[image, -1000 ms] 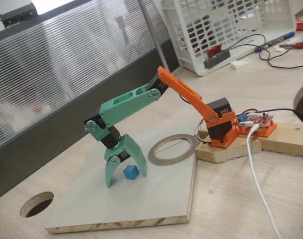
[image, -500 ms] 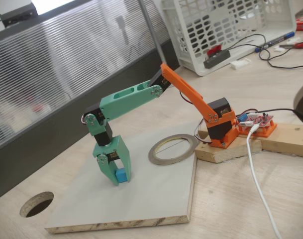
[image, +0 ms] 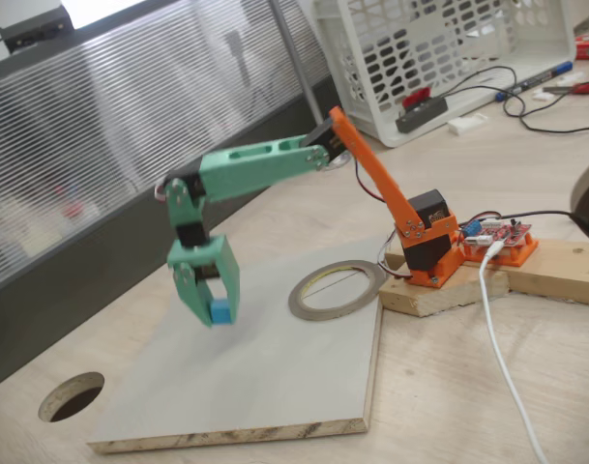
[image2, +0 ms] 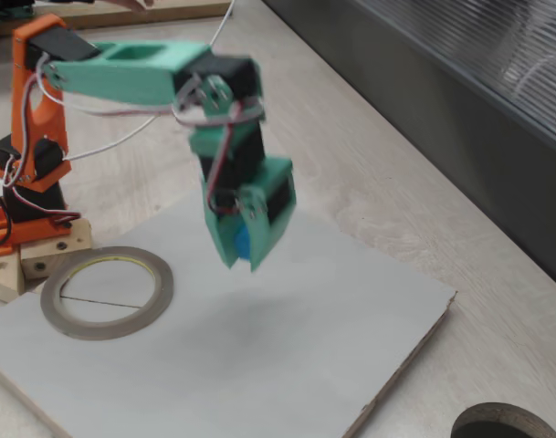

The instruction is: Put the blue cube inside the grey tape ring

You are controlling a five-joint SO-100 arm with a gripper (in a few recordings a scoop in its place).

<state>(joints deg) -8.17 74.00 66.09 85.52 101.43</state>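
Observation:
The green gripper (image: 214,312) (image2: 242,258) hangs above the pale board, shut on the blue cube (image: 220,311) (image2: 242,243), which shows as a small sky-blue block between the fingertips. The cube is off the board's surface. The grey tape ring (image: 337,289) (image2: 107,291) lies flat on the board near the arm's orange base, to the right of the gripper in one fixed view and to the left of it in the other. Nothing lies inside the ring.
The pale board (image: 275,387) (image2: 287,365) rests on a wooden table. A round dark hole with a wooden rim (image: 72,396) (image2: 497,424) sits beyond the board's corner. A white basket (image: 439,48) and cables (image: 502,338) lie behind and beside the arm's base.
The gripper closed on the blue cube on the board, then lifted it up and slightly left, off the surface.

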